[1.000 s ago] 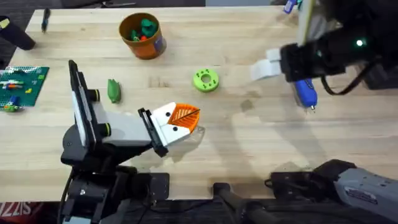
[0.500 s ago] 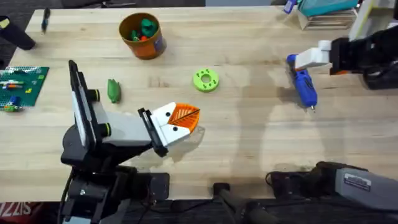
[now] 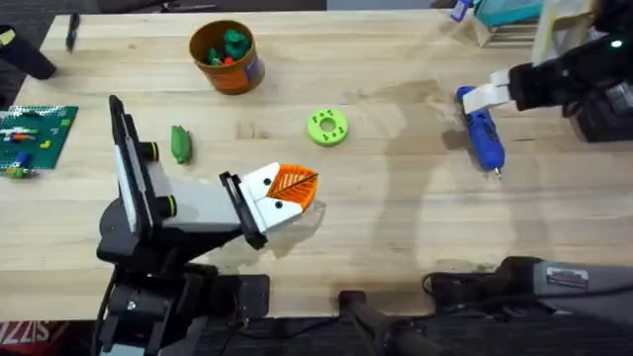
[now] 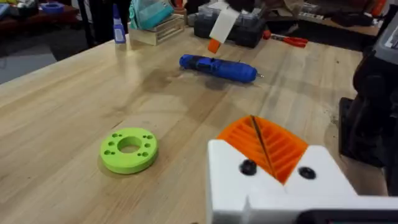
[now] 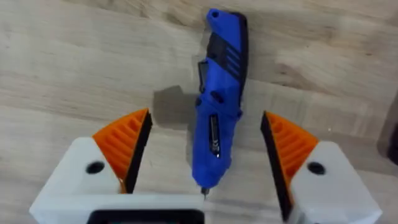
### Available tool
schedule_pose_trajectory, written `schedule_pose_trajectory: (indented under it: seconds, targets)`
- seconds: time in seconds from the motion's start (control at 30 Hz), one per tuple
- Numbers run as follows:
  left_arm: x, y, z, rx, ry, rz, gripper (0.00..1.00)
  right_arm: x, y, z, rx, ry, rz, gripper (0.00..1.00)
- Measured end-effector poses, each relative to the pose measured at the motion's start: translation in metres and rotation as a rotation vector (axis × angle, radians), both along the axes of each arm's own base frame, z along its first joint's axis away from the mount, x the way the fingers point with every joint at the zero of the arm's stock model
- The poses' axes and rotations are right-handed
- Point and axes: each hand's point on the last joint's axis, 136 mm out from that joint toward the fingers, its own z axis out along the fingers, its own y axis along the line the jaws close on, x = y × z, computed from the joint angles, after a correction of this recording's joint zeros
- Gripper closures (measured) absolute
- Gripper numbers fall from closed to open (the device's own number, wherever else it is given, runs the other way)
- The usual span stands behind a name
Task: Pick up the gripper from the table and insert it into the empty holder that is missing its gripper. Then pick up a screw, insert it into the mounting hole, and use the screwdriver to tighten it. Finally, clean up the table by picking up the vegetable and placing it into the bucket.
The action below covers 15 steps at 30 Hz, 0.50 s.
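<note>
Screwdriver (image 3: 482,133): slim blue cylinder with a thin metal bit, lying flat on the worktop (image 3: 396,227) at the upper right of the overhead frame, bit end toward the lower edge; in the right wrist view the screwdriver (image 5: 219,102) shows dark ribbing and a small label along its body, and lies between the spread orange pads (image 5: 124,144) of the right gripper (image 5: 205,149), whose jaws stand wide open on either side without touching it. In the overhead frame the right gripper (image 3: 485,97) sits just over the screwdriver's upper end. Left gripper (image 3: 287,193): white blocks with dark dots and orange ribbed pads, at lower centre of the overhead frame; jaws closed, pads meeting along a thin dark seam in the left wrist view (image 4: 264,146). Vegetable (image 3: 181,142): glossy green pod, left of centre, lying alone on the wood. Bucket (image 3: 226,56): round, orange, blue label on its side, upper left of centre, holding small green and red pieces. Green ring (image 3: 327,127): flat, bright, dark holes, near the middle. Worktop: pale wood planks with visible grain and soft shadows; a green studded board (image 3: 35,133) at the left edge. At the far end of the worktop, the left wrist view shows a dark toolbox (image 4: 239,28) and, beyond the worktop, a cluttered bench.
</note>
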Motion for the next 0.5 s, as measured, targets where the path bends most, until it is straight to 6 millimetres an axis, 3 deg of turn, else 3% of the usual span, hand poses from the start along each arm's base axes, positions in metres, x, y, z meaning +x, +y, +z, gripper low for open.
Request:
schedule_pose_trajectory:
  seconds: [0.3, 0.5]
  targets:
    - [0.0, 0.0, 0.0, 0.0, 0.0, 0.0, 0.994, 0.014, -0.006, -0.05, -0.009, 0.114, 0.019, 0.008]
    - [0.0, 0.0, 0.0, 0.0, 0.0, 0.0, 0.994, 0.036, -0.013, -0.069, -0.023, 0.118, 0.015, 0.008]
